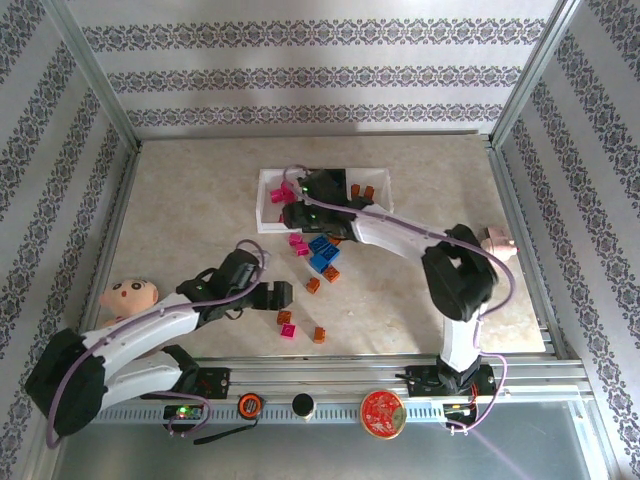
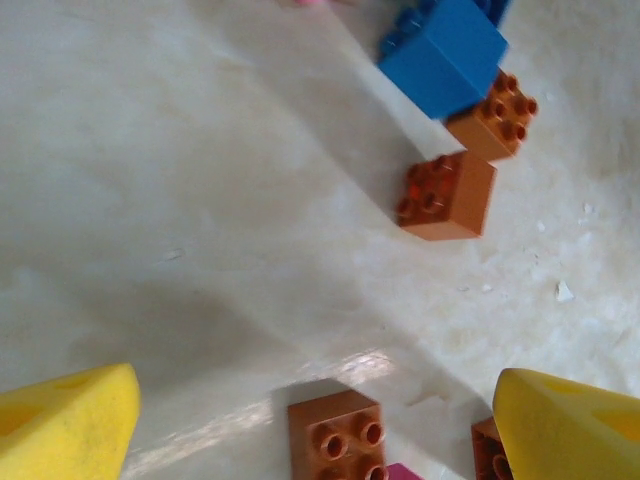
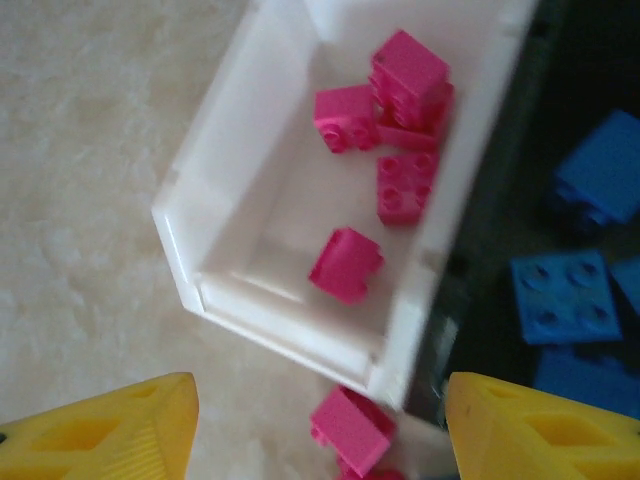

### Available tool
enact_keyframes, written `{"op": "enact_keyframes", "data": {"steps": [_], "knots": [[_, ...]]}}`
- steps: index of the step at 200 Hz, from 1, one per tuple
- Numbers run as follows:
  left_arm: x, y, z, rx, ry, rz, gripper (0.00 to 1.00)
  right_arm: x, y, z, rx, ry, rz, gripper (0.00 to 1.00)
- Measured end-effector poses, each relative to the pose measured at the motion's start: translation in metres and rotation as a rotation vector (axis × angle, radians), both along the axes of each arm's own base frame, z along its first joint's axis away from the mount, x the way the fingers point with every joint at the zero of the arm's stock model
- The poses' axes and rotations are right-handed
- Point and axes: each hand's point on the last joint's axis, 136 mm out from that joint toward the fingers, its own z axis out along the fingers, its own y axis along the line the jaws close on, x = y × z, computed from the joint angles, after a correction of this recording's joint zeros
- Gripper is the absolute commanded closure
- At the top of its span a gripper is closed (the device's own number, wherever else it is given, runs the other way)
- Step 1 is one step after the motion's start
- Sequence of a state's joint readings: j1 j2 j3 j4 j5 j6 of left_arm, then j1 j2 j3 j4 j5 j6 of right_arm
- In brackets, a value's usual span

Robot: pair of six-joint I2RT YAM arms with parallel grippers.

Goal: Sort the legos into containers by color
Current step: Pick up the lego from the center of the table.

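At the far left of the table lies a doll [image 1: 125,295], no part of the sort. Next to it the left gripper [image 1: 275,293] sits low over the near cluster of loose legos [image 1: 285,318]. Its wrist view shows the left gripper [image 2: 318,400] spread wide and empty, with yellow fingers [image 2: 65,420] at either side. A 2x2 orange brick [image 2: 340,435] sits studs up on the table between them. A second orange brick [image 2: 485,450] lies just beside the other finger. The target is square, so it has no long axis to align with. A straight descent looks enough, though the neighbour may get nudged. Ahead lie 2 more orange bricks [image 2: 447,195] and a blue brick [image 2: 445,55].

Mid-table stand the containers. The right gripper [image 1: 298,205] hovers at the near edge of the left white tray [image 1: 268,190], and the right white tray [image 1: 380,182] holds orange pieces. In its wrist view the right gripper [image 3: 318,420] is likewise parted and empty. The left white tray [image 3: 190,215] holds at least 4 magenta bricks [image 3: 345,265], and the black tray [image 3: 585,60] holds blue bricks [image 3: 560,295]. A loose magenta brick [image 3: 350,425] lies on the table just outside the tray's near corner, between the fingers, so the right arm is the nearer one for it.

The left arm is nearer the orange brick, but its tray is the farthest right. At the far right rests a pale pink lump [image 1: 495,240].
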State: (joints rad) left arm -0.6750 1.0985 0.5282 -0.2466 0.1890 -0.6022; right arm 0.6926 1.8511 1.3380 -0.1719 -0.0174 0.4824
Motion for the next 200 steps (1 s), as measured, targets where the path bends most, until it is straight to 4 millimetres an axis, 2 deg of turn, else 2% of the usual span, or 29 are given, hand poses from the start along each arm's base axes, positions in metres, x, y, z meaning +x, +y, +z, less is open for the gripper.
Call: {"op": "enact_keyframes", "data": {"steps": [46,66,91,130,168,200], "knots": [[0.013,-0.043,-0.011,0.113,-0.022,-0.135,0.21,-0.038,-0.079,-0.021,0.016,0.039,-0.126,0.33],[0.020,-0.058,-0.024,0.168,-0.022,-0.180,0.27,-0.055,-0.108,-0.016,0.035,0.019,-0.173,0.32],[0.028,-0.069,-0.038,0.227,-0.024,-0.215,0.34,-0.073,-0.136,0.002,0.076,-0.046,-0.213,0.31],[0.039,-0.074,-0.047,0.279,-0.042,-0.229,0.48,-0.102,-0.160,0.018,0.141,-0.132,-0.229,0.30],[0.044,-0.076,-0.054,0.304,-0.055,-0.241,0.62,-0.123,-0.172,0.019,0.175,-0.162,-0.235,0.30],[0.046,-0.080,-0.052,0.287,-0.070,-0.251,0.76,-0.133,-0.178,0.015,0.183,-0.169,-0.239,0.29]]}}
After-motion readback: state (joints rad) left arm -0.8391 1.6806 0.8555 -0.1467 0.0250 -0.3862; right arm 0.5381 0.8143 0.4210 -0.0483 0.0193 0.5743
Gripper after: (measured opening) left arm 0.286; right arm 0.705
